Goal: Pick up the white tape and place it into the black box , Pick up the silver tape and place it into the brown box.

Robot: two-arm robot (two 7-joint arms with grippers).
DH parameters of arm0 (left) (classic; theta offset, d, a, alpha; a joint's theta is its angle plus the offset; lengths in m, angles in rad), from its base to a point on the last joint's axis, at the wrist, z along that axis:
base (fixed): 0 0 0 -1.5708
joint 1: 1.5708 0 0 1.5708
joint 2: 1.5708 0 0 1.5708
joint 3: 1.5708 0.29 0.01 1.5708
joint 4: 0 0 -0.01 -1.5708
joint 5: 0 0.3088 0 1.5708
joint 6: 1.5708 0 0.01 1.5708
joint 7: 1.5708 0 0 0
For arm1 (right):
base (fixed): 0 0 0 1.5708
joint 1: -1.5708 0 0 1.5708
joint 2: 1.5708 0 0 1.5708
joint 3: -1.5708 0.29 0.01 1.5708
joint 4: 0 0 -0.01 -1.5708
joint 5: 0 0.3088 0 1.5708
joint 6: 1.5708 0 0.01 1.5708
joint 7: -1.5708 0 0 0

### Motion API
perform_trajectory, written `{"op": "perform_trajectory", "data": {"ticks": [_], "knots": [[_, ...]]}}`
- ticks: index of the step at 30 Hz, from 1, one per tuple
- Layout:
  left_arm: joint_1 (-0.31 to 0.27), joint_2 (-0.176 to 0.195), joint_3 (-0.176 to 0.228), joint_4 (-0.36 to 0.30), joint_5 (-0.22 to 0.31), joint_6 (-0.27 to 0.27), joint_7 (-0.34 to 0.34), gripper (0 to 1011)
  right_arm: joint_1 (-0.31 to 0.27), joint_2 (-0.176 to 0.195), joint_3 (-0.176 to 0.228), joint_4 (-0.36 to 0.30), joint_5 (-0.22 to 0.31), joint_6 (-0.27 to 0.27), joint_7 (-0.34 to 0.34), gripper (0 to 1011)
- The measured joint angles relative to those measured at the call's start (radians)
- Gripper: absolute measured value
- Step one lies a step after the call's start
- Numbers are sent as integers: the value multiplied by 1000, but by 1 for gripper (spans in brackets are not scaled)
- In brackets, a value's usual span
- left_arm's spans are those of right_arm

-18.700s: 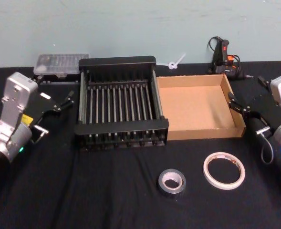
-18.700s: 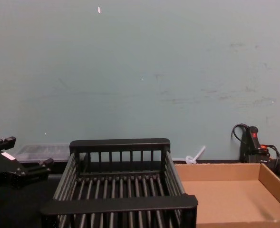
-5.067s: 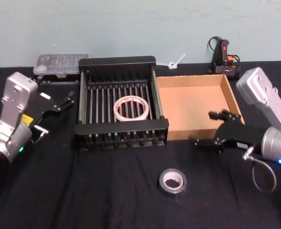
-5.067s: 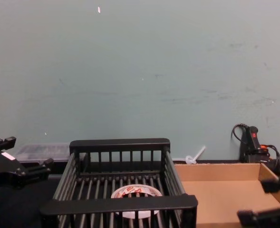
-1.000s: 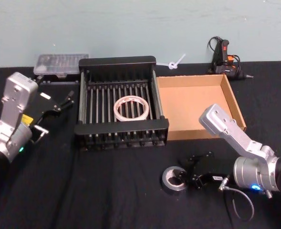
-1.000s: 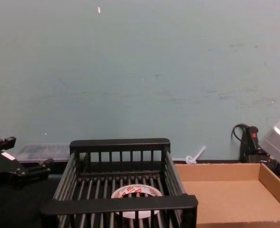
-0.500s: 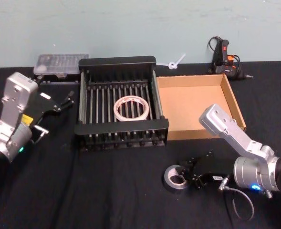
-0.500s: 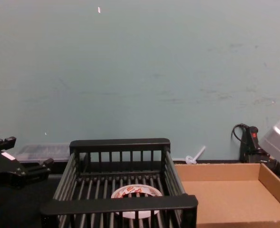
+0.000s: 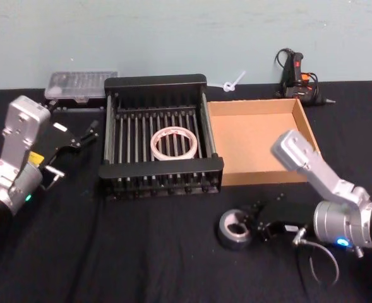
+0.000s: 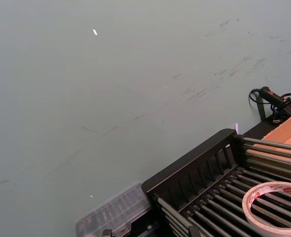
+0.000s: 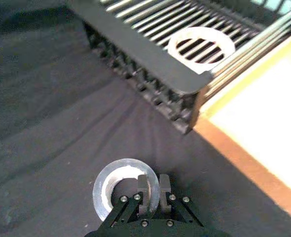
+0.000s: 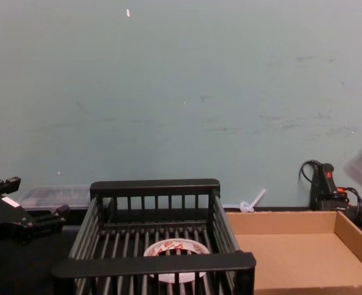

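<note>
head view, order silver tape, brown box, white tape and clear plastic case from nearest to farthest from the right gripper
1. silver tape, clamped in the right gripper
2. brown box, just behind it
3. white tape, inside the black box
4. clear plastic case, far back left

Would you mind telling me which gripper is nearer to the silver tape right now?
Right. The right gripper is shut on the wall of the silver tape. The left gripper sits far off, beyond the left side of the black box.

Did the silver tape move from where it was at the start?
Yes. The silver tape, pinched by the right gripper, now sits a little further right, under the brown box's left end rather than the black box's corner.
</note>
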Motion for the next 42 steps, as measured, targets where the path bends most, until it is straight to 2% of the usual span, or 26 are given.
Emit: {"op": "perform_trajectory", "data": {"ticks": [9,16,21,27,32,42], "knots": [[0,0,0,0,0,0,0,1001,3,-25,72,-4,28,8,-78,148],[0,0,0,0,0,0,0,1001,37,-59,127,22,30,5,-137,148],[0,0,0,0,0,0,0,1001,70,-86,145,54,19,7,-162,148],[0,0,0,0,0,0,0,1001,114,-120,151,99,-5,18,-184,148],[0,0,0,0,0,0,0,1002,163,-158,147,165,-38,24,-198,148],[0,0,0,0,0,0,0,1001,224,-212,137,275,-83,25,-211,148]]}}
